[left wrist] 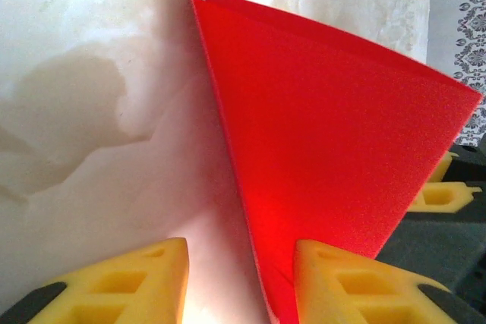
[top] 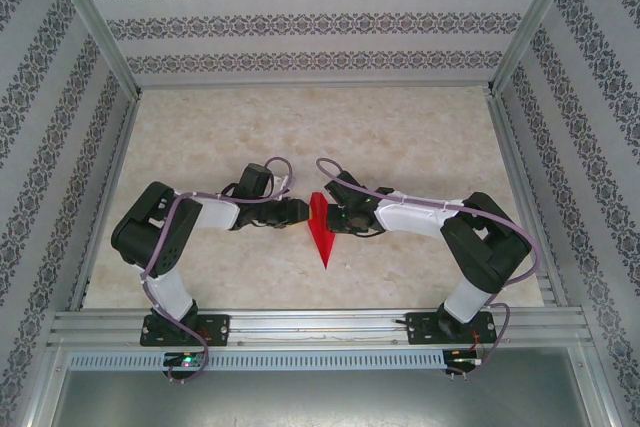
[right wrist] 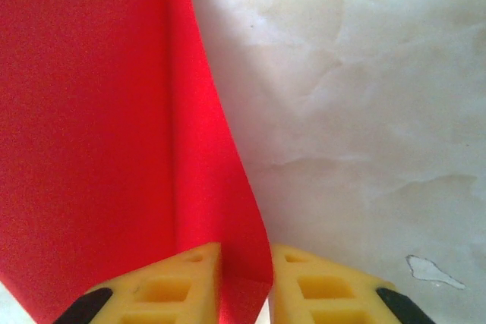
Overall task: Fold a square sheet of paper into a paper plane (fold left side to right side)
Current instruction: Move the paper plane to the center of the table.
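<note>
Around a raised fold of the one red paper sheet (right wrist: 91, 111) on the counter (top: 420, 137), your right gripper (right wrist: 244, 248) shows narrow jaws; your left gripper (left wrist: 239, 242), second of two, has jaws half-open astride the sheet's corner.

From above, the right gripper (top: 333, 217) covers the red paper (top: 322, 242) at its 2 o'clock edge; its fingertips and those of the left gripper (top: 303, 211) are too small to make out. The left wrist view cuts the paper's tip at 6 o'clock, the right wrist view from 9 to 12 o'clock.
</note>
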`<act>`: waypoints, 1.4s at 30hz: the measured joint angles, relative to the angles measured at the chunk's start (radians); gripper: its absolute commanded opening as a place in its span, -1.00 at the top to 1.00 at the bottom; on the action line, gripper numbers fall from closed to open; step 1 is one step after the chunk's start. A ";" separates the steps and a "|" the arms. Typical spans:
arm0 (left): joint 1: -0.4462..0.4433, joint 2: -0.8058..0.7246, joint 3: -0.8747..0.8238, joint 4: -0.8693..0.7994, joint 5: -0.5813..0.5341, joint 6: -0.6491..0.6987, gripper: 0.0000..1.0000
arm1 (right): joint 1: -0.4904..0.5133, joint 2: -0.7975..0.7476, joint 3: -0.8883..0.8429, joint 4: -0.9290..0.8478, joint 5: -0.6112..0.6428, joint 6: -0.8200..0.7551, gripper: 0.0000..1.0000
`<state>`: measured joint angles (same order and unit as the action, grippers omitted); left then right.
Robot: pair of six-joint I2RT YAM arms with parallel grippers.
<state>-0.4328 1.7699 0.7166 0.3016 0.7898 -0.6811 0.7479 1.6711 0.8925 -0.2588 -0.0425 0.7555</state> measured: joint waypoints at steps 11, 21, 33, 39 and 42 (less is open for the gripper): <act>-0.033 0.043 0.057 0.029 0.003 -0.014 0.08 | -0.012 -0.072 -0.039 -0.011 -0.002 0.000 0.27; -0.033 0.051 0.061 0.029 0.002 -0.016 0.08 | -0.008 -0.238 -0.098 0.014 -0.032 0.015 0.14; -0.033 0.051 0.061 0.028 0.000 -0.016 0.09 | 0.068 -0.116 -0.112 0.096 -0.082 0.061 0.12; -0.033 0.051 0.061 0.027 -0.001 -0.015 0.09 | 0.069 -0.072 -0.095 0.099 -0.082 0.079 0.33; -0.033 0.051 0.062 0.026 -0.001 -0.015 0.09 | 0.075 -0.058 -0.078 0.100 -0.082 0.082 0.46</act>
<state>-0.4656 1.8210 0.7788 0.3271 0.7887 -0.6960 0.8230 1.6127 0.8143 -0.1593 -0.1242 0.8371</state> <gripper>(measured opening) 0.454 0.302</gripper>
